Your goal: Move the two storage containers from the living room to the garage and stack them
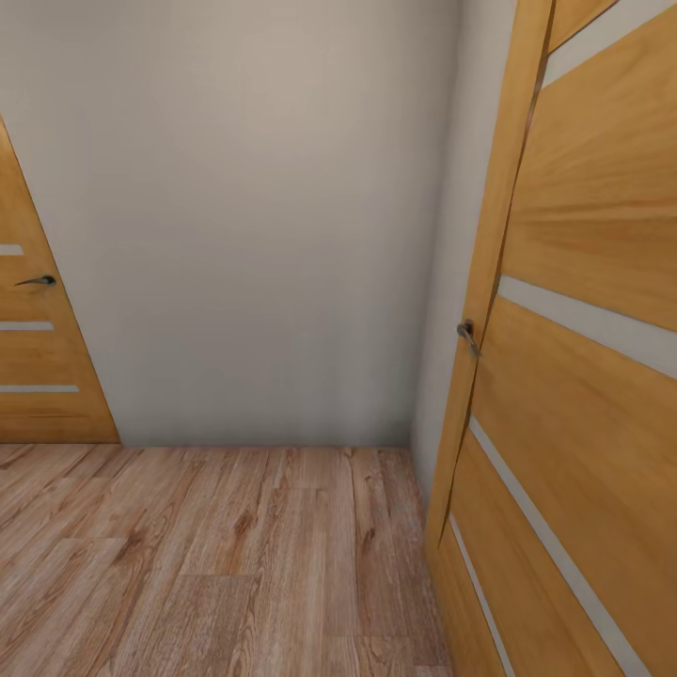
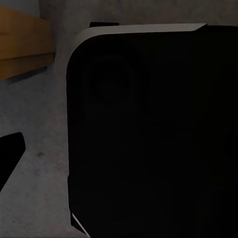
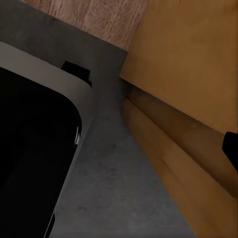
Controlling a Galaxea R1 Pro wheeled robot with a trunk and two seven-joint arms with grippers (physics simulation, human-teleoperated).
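Note:
The two storage containers are out of view. In the head view I face a plain pale wall (image 1: 254, 235) above a light wood plank floor (image 1: 216, 564). Both wrist views look down past my black, grey-rimmed base (image 2: 148, 148) (image 3: 29, 158) onto dark grey mottled concrete floor (image 2: 39, 163) (image 3: 114, 188). One dark fingertip (image 2: 10, 151) of the left gripper shows at a picture edge, and one dark fingertip (image 3: 231, 148) of the right gripper likewise. Nothing is seen between any fingers, and their spread cannot be made out.
A wooden door (image 1: 583, 376) with pale stripes and a metal handle (image 1: 467, 336) stands close on my right. Another such door (image 1: 38, 357) is at the far left. In the right wrist view a wooden door panel (image 3: 188, 99) borders the concrete, with plank flooring (image 3: 94, 20) beyond.

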